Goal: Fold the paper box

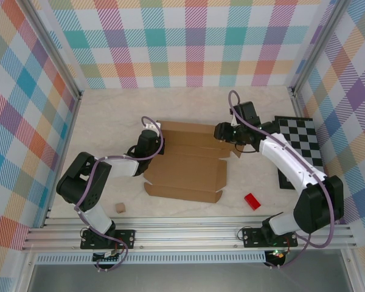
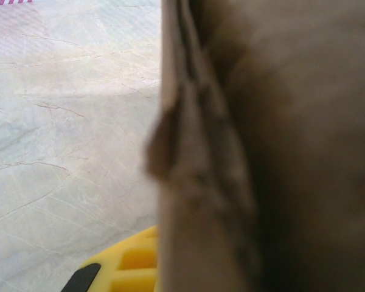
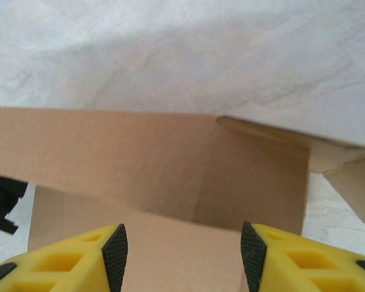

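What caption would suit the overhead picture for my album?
The left gripper and right gripper at opposite edges of a brown paper box on the table.

I find nothing I can read: no word, number, label or sign on the paper box [image 1: 188,164] or on anything else around me.
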You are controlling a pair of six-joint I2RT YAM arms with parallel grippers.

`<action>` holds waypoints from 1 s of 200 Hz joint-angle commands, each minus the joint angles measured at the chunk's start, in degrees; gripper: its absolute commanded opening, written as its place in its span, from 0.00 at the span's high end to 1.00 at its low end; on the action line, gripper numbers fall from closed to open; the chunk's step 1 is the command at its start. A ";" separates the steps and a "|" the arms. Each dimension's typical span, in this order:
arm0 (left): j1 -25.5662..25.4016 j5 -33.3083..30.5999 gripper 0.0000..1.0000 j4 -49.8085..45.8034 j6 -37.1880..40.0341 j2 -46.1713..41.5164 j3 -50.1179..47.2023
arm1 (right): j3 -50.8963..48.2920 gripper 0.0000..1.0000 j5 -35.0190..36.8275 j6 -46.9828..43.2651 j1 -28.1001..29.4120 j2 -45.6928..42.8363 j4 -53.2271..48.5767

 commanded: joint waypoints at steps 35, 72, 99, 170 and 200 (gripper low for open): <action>-0.73 0.11 1.00 0.67 -0.23 -1.12 -1.02 | 0.32 0.45 -2.27 2.11 -1.66 4.44 3.88; -1.32 0.41 1.00 0.72 -0.46 -1.12 -1.04 | -0.64 0.49 -7.09 3.70 -1.74 7.04 10.14; -1.86 0.63 1.00 0.65 -0.42 -1.30 -1.10 | -2.65 0.53 -9.97 6.34 -1.86 7.37 14.55; -2.40 -0.21 1.00 0.93 -0.71 -2.08 -1.98 | -9.89 0.67 -13.01 9.38 -4.66 6.20 24.02; -2.36 -1.45 1.00 0.67 -2.88 -2.75 -2.33 | -9.65 0.80 -8.65 5.02 -4.67 5.77 20.65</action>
